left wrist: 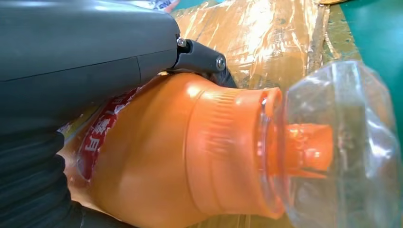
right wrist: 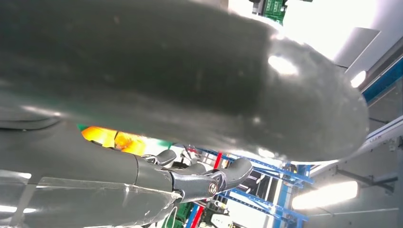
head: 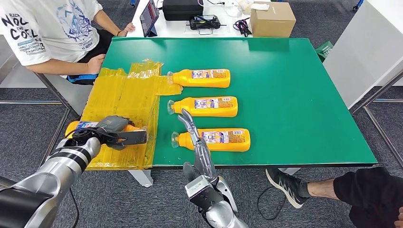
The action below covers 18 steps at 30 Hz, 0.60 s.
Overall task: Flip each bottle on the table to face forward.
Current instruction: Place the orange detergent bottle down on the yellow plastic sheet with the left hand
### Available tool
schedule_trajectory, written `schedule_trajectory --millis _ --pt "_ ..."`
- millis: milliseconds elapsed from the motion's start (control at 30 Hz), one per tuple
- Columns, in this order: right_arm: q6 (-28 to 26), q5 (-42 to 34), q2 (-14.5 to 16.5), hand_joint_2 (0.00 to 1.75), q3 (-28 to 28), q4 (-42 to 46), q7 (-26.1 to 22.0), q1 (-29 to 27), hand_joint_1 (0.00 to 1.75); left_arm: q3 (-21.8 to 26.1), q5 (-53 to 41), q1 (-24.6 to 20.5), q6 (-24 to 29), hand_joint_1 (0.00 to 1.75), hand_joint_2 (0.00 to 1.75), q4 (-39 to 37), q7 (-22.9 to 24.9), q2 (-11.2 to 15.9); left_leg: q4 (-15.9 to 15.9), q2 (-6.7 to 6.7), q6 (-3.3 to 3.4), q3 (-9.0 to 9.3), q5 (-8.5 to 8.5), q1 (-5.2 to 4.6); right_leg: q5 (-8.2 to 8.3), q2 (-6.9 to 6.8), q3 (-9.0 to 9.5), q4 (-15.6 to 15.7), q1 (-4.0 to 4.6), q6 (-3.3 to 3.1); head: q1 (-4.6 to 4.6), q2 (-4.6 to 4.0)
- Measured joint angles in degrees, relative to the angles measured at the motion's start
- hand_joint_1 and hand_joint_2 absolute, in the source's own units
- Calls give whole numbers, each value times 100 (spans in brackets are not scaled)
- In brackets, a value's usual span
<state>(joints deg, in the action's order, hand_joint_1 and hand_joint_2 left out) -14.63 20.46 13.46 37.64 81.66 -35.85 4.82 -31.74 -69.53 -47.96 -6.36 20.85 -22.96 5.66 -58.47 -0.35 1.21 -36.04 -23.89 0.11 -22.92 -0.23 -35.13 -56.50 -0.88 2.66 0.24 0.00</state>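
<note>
Three orange bottles lie on their sides on the green table [head: 309,95], clear caps to the left and labels up: a far one [head: 202,78], a middle one [head: 206,106] and a near one [head: 223,139]. A further orange bottle [head: 76,127] lies at the table's near left corner on yellow plastic, and my left hand [head: 111,130] grips it. Up close, that bottle [left wrist: 180,156] shows its shoulder and clear cap under my left hand [left wrist: 85,42]. My right hand [head: 195,140] stands raised with fingers straight and apart, in front of the near bottle's neck, holding nothing; its fingers [right wrist: 190,180] are bare.
Yellow plastic sheets [head: 126,95] cover the table's left part. A person [head: 52,28] sits at the far left corner. Another person's shoe [head: 285,183] and leg lie on the floor at the near right. A cardboard box [head: 272,19] and a tablet [head: 148,16] stand on the white table behind.
</note>
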Motion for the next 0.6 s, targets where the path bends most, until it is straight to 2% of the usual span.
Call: schedule_trajectory --millis 100,400,600 --pt "44 -8 7 0 -1 -25 0 12 0 2 182 36 -120 0 0 -2 -169 7 0 0 0 2 0 0 0 0 2 0 0 0 0 0" --pt "137 -85 33 0 4 -171 -4 82 0 175 1195 226 -587 0 0 26 -878 68 1 -8 -1 13 -1 0 -1 -2 15 0 0 -1 0 0" --pt "173 -116 49 0 6 -260 -13 119 0 303 1581 346 -684 0 0 111 -1075 98 2 -9 -2 24 -1 0 -1 -2 25 0 0 -2 -1 0"
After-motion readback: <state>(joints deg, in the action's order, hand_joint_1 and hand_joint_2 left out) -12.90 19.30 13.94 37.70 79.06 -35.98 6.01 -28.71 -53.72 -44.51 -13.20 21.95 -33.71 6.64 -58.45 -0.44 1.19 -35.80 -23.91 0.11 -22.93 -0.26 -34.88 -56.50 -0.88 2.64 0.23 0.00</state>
